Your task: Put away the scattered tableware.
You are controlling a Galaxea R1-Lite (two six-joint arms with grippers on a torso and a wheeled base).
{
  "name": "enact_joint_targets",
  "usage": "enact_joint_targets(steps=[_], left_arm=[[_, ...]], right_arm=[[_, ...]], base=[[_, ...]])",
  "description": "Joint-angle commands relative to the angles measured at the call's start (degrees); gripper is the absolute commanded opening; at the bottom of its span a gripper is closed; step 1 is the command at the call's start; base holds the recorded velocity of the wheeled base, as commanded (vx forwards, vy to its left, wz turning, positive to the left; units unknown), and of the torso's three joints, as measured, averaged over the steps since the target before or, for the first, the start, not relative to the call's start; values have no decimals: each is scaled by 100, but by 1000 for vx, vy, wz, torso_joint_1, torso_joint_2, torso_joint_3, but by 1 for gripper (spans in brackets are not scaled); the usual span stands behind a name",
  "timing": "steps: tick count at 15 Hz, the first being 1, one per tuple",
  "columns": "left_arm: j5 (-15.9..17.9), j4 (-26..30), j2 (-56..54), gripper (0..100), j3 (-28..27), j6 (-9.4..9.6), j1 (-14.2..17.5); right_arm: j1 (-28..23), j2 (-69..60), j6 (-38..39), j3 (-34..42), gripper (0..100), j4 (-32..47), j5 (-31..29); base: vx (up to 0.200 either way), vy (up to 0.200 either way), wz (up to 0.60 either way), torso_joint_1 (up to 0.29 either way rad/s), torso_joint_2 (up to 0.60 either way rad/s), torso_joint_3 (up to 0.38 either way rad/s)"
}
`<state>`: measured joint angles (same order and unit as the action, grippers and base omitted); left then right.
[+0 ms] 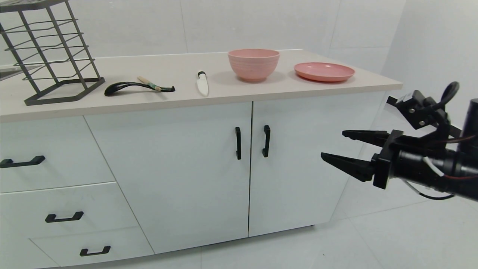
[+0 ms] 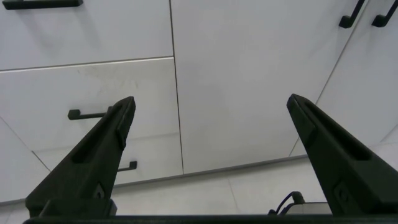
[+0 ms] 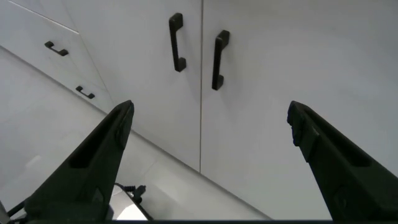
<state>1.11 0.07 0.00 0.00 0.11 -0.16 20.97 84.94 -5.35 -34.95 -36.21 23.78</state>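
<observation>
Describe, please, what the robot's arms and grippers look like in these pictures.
The right gripper is matte black: two long, tapering, pointed fingers on a black mount. Behind it the right arm is a dark cylinder with red and white cables, and a small black wrist camera with silver screws sits on top. The left gripper has the same black pointed fingers.

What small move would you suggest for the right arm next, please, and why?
Probably move the right tool left, at about the same height, toward the cabinet door handles. The tool is open and empty, level with the cabinet door handles and below the counter top, while the plate, pink bowl, knife and black spoon all lie untouched on that top.
</observation>
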Motion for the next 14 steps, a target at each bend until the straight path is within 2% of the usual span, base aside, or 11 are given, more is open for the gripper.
enact_joint_targets(steps=[1,5,6,7,8,10,13,14], left_arm=[[3,1,0,100,0,-2,-2],[30,-25,0,100,0,24,7],[12,-359,0,100,-176,-29,7],[30,-965,141,100,-870,-64,25],[21,-1071,571,100,-1468,-29,42],[144,-886,703,100,-1556,-2,-63],[1058,-763,1187,100,-1564,-55,-274],[2121,-763,1503,100,-1564,-196,-599]], right_arm=[[215,717,-10,-170,100,-352,197],[426,910,-142,-135,100,-809,329],[391,866,-142,-82,100,-809,329],[355,778,-142,-12,100,-809,329],[285,743,-142,41,100,-818,329],[294,734,-150,76,100,-835,329],[276,664,-150,138,100,-853,337],[276,673,-150,146,100,-853,337]], base=[[0,0,0,0,0,0],[0,0,0,0,0,0],[0,0,0,0,0,0],[0,0,0,0,0,0],[0,0,0,0,0,0],[0,0,0,0,0,0],[0,0,0,0,0,0],[0,0,0,0,0,0]])
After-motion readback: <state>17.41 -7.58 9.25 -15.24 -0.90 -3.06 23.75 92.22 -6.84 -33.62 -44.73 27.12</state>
